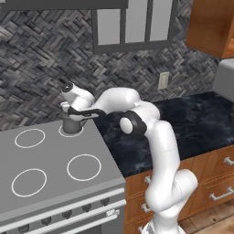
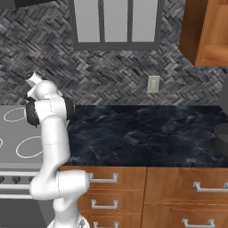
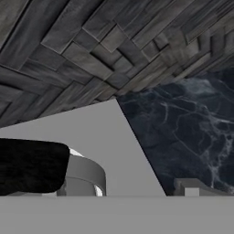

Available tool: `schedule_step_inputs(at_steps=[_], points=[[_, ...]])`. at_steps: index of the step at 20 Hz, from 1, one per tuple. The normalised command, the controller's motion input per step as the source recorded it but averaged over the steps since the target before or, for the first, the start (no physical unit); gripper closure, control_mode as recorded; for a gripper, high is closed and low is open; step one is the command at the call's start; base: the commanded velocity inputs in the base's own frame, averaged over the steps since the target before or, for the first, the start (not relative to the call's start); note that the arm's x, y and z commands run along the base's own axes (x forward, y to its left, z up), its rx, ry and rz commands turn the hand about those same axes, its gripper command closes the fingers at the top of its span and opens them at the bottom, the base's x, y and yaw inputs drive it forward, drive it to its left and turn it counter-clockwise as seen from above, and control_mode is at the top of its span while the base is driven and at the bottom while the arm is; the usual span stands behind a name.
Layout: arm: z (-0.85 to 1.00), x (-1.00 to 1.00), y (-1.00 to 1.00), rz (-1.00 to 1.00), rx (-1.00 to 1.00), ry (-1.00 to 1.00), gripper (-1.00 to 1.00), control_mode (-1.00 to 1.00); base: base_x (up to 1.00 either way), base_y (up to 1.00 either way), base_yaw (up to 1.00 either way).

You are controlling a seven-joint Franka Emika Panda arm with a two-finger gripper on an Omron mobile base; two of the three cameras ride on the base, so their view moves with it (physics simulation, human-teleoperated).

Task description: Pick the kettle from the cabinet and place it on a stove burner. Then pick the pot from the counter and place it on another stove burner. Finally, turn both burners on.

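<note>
While the kettle is sitting upright on the back right burner ring of the flat grey cooktop, the gripper is hovering just over it with its jaws standing wide, gripping nothing; the black arched handle is showing beside the hand in the left base view. White rings are marking the other three burners, and a row of dark knobs is running along the stove's front edge. Just to the right, the black marble-look counter is stretching away over brown wooden drawers with silver handles. At the far right end of that counter, the pot is resting, cut by the picture's edge. Behind everything, a grey herringbone tile wall is carrying a pale outlet plate and a grey-framed window. Up at the right, the brown wooden cabinet is hanging on the wall. Seen from the hand view, the kettle's rounded grey body is lying close below, on the cooktop beside the counter's edge
</note>
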Motion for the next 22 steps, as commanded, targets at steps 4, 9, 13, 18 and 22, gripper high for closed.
schedule_step_inputs(at_steps=[4, 9, 13, 18, 22], points=[[-0.21, -0.19, 0.14, 0.00, 0.00, 0.00, -1.00, -1.00, 0.00, 0.00, 0.00], [-0.21, -0.27, 0.08, 0.00, 0.00, 0.00, -1.00, -1.00, 0.00, 0.00, 0.00], [-0.13, -0.34, 0.01, 0.00, 0.00, 0.00, -1.00, -1.00, 0.00, 0.00, 0.00], [-0.12, -0.34, 0.00, 0.00, 0.00, 0.00, -1.00, -1.00, 0.00, 0.00, 0.00], [-0.14, -0.32, 0.00, 0.00, 0.00, 0.00, -1.00, -1.00, 0.00, 0.00, 0.00]])
